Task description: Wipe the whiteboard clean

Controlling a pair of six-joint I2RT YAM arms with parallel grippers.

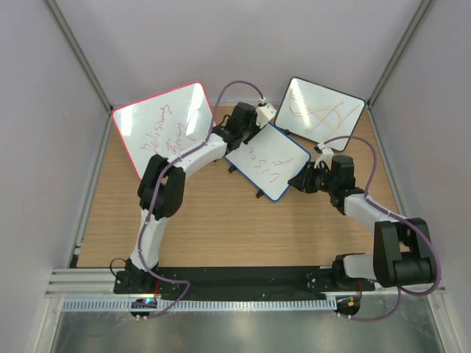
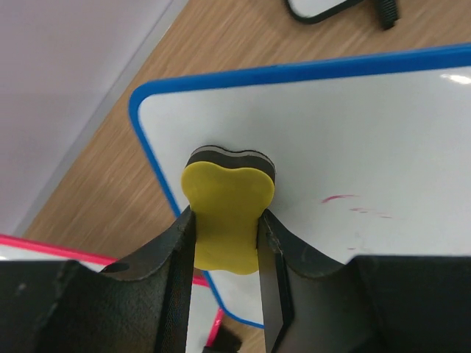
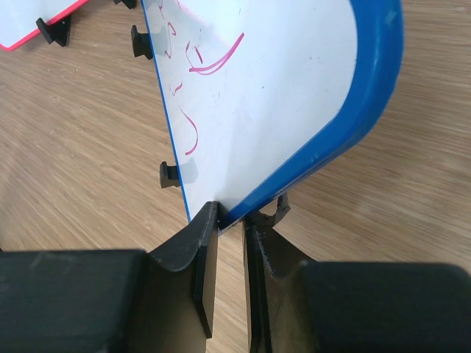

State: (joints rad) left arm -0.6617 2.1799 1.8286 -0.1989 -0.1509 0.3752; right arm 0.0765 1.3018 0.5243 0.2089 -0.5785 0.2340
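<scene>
Between left gripper [image 2: 226, 220] fingers, yellow eraser [image 2: 228, 193], lower end hidden, against whiteboard [image 2: 353, 125].

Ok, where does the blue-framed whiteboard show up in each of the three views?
Top external: whiteboard at centre of frame, tilted.
Left wrist: whiteboard fills the upper right, behind the yellow eraser held by the left gripper.
Right wrist: whiteboard upper middle, blue edge pinched in the right gripper.
Shared landmark: the red writing on its white face.

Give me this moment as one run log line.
left hand: shut on yellow eraser, against whiteboard | right hand: shut on whiteboard edge | red writing: not yet fully erased
</scene>
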